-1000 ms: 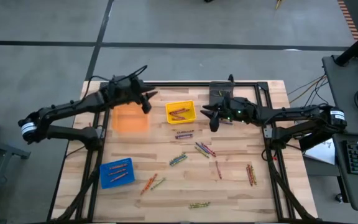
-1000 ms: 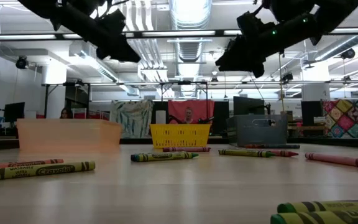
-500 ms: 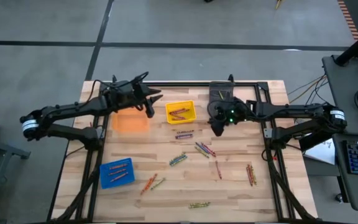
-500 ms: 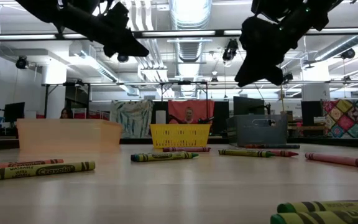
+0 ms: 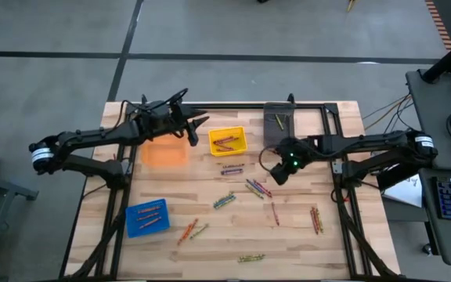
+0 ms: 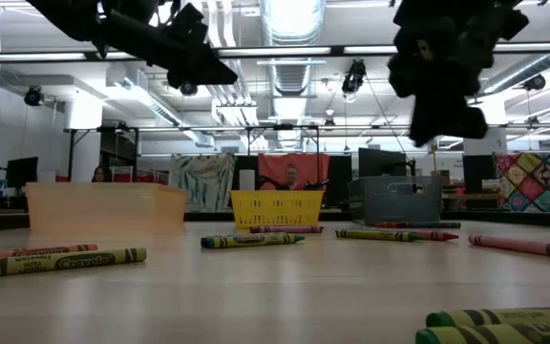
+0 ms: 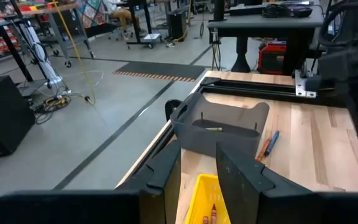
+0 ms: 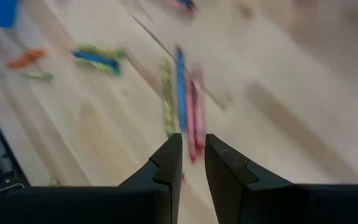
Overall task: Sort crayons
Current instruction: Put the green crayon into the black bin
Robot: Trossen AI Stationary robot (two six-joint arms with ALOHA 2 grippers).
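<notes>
Crayons lie scattered on the wooden table: a cluster [image 5: 258, 188], others [image 5: 224, 200], [image 5: 232, 168], [image 5: 316, 219], [image 5: 193, 229], [image 5: 250, 257]. My right gripper [image 5: 276, 175] hangs above the table beside the cluster and points steeply down. In its wrist view a narrow gap shows between the fingers [image 8: 193, 158], nothing in it, with green, blue and red crayons [image 8: 182, 99] below. My left gripper [image 5: 202, 125] hovers nearly level between the orange bin [image 5: 164, 153] and the yellow bin [image 5: 227, 141], fingers slightly apart [image 7: 197, 171] and holding nothing.
A grey bin [image 5: 279, 121] stands at the far edge with a crayon inside [image 7: 211, 129]. A blue bin [image 5: 147, 217] with crayons sits near left. The yellow bin holds crayons too. A black frame rims the table. Beyond it lies a workshop with a person far off.
My right gripper has swung from beside the grey bin toward the table's near edge, over the crayon cluster, tipping from nearly level to steeply down and rolling. My left gripper has drifted from above the orange bin toward the yellow bin and levelled out.
</notes>
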